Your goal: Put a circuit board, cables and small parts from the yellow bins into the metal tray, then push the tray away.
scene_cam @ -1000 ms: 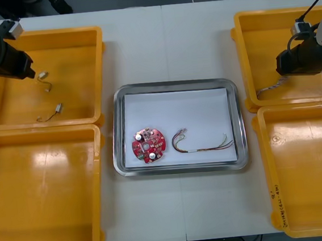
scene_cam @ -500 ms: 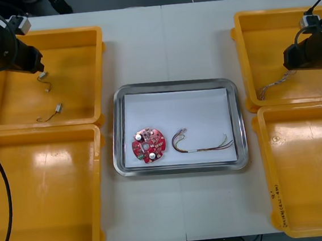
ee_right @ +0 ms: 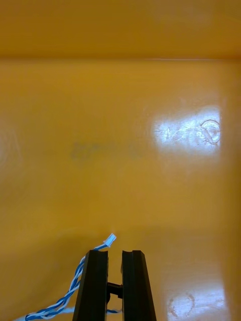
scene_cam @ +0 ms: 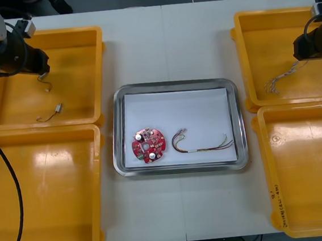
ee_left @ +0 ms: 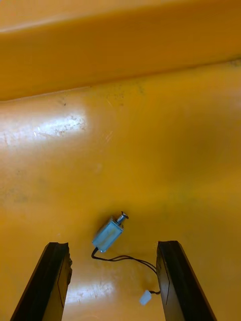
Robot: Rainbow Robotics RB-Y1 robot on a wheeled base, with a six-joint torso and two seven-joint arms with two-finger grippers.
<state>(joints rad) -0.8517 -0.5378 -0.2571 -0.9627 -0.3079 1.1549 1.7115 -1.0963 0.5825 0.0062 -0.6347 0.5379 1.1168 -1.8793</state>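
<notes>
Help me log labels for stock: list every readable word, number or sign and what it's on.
Black handwriting, near right yellow bin's rim: too small to read.
Round moulded stamp, far right bin's floor: illegible.
Red circuit board in metal tray: no legible print.
Left gripper, open around a small metal part, and right gripper, shut on the blue and white cable: no labels.

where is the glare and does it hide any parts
Front view: soft white patches on the near left yellow plastic bin, hiding nothing. Left wrist view: bright streak beyond the open left gripper; small metal part clear of it. Right wrist view: glare patch beyond the right gripper, shut on the twisted blue and white cable.
</notes>
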